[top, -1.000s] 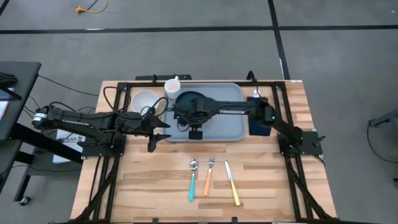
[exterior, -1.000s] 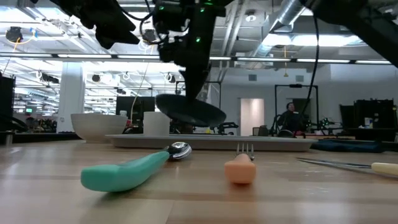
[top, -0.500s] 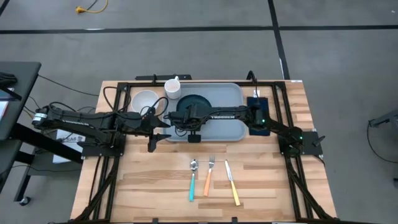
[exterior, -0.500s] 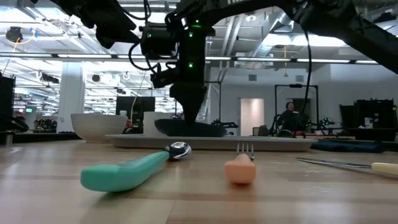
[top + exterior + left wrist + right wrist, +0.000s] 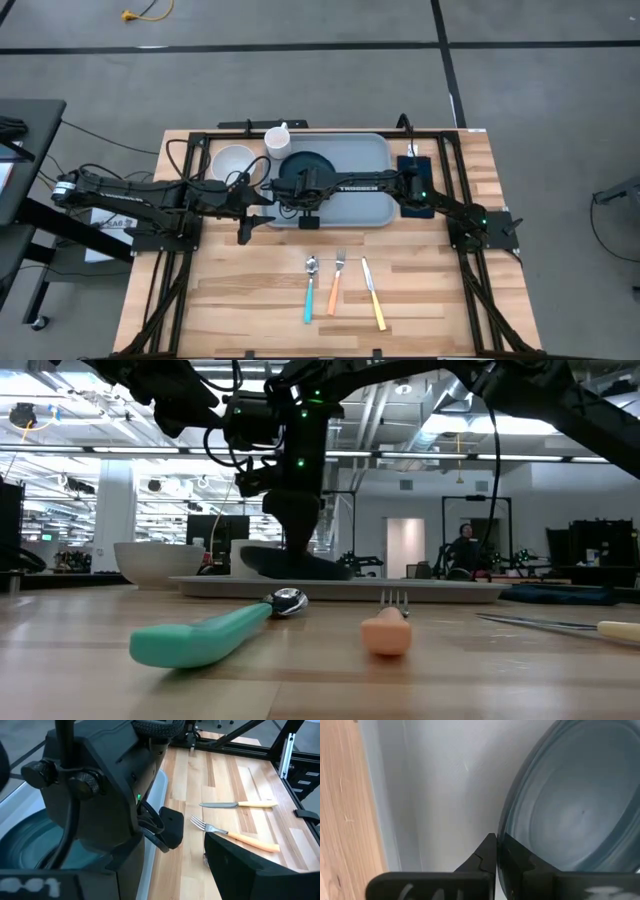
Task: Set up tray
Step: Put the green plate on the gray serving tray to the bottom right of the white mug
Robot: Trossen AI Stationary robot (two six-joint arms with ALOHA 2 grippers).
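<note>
The grey-blue tray [image 5: 365,170] lies at the far middle of the table. A dark teal plate [image 5: 305,168] sits in its left part. My right gripper [image 5: 304,196] reaches across the tray from the right and is shut on the plate, which also shows in the right wrist view [image 5: 570,805]. My left gripper [image 5: 262,212] hangs open and empty just off the tray's near left corner. A spoon [image 5: 310,288], a fork [image 5: 336,283] and a knife [image 5: 373,294] lie side by side on the near middle of the table. My right gripper pinches the plate's rim [image 5: 501,840] between its two fingers, on the plate's near side. The fingers come from above, pointing down. In the low view the plate [image 5: 290,563] lies low on the tray, slightly tilted.
A white bowl [image 5: 235,160] stands on the table by the tray's far left corner, and a white cup stands on the tray in that corner. A dark navy napkin [image 5: 415,195] lies at the tray's right end. Bare wood shows on both sides of the cutlery.
My right gripper has gone down and a little toward the table's left edge, still shut on the plate. The plate hung tilted and clear above the tray; now it lies low on the tray's left part.
</note>
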